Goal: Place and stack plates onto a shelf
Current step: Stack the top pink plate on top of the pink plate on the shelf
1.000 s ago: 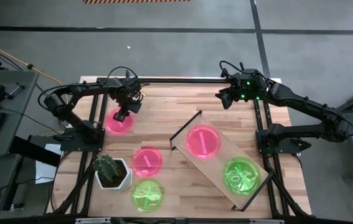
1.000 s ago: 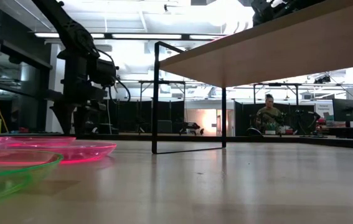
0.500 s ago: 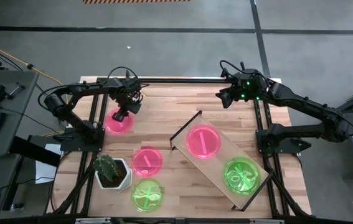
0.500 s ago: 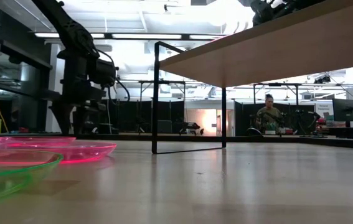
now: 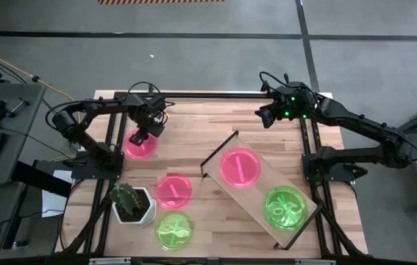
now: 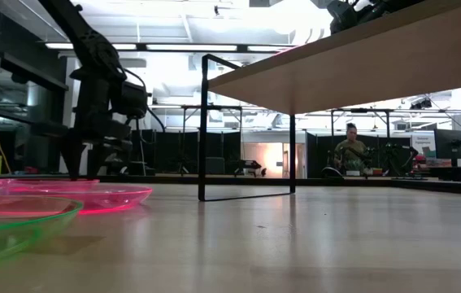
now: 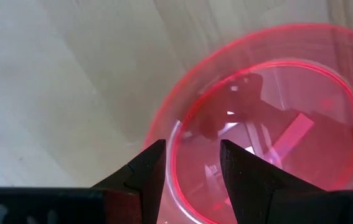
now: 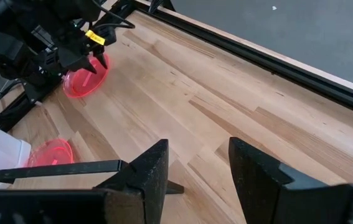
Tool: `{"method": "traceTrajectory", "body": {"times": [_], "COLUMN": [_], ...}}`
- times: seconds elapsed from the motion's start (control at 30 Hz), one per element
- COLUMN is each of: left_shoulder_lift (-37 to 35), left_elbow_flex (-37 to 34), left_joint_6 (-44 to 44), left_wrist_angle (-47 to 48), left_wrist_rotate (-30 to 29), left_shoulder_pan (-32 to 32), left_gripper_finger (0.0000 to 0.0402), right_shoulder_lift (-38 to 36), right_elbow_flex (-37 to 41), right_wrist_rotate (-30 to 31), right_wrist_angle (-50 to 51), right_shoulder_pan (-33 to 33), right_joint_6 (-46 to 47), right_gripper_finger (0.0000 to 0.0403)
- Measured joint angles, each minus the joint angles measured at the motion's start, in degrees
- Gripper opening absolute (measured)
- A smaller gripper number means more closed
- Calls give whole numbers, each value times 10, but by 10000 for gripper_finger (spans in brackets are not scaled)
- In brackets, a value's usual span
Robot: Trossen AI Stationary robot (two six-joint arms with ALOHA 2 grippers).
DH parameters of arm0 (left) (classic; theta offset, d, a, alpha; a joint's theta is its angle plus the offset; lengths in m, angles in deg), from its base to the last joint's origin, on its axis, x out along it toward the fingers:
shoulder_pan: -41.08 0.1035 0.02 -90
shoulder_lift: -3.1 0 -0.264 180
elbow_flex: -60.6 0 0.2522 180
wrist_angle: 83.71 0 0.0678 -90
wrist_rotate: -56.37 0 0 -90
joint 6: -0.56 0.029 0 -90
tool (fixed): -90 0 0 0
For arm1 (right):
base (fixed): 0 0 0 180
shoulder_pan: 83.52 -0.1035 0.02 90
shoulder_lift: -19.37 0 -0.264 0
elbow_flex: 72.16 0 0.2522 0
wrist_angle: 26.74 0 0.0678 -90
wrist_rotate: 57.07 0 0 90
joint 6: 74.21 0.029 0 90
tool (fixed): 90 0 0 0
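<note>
A: Where is the left gripper (image 5: 139,138)?
B: Above the far-left pink plate (image 5: 141,145), at that plate's far edge; in the wrist view its fingers (image 7: 146,168) are apart, with the rim passing between them; whether they touch it, I cannot tell.
A: And the right gripper (image 5: 265,118)?
B: Waiting over the table's (image 5: 193,125) far right corner, fingers (image 8: 152,168) apart, holding nothing.
A: The shelf (image 5: 256,188)?
B: Set slantwise on the right half of the table; one pink plate (image 5: 240,167) and one green plate (image 5: 287,207) lie on it, apart from each other.
A: The rest?
B: Another pink plate (image 5: 173,190) near the middle; a green one (image 5: 173,230) just in front of it; the cactus pot (image 5: 131,204) beside both, on the left.
</note>
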Motion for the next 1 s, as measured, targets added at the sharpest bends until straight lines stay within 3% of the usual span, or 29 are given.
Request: {"method": "traceTrajectory", "body": {"times": [0.27, 0.5, 0.7, 1.0], "left_shoulder_lift": [-2, -1, 0, 60], "left_elbow_flex": [-25, 10, 28, 31], "left_joint_6": [22, -34, 17, 25], "left_wrist_angle": [-15, -26, -42, -60], "left_wrist_rotate": [-11, -37, -31, -28], "left_shoulder_pan": [-1, -12, -7, 8], "left_gripper_finger": [142, 142, 142, 142], "right_shoulder_lift": [0, 0, 0, 0], "right_elbow_flex": [0, 0, 0, 0], "right_wrist_rotate": [0, 0, 1, 1], "right_wrist_angle": [0, 0, 0, 0], "right_shoulder_pan": [0, 0, 0, 0], "right_joint_6": [0, -9, -10, -5], "right_gripper_finger": [151, 151, 151, 151]}}
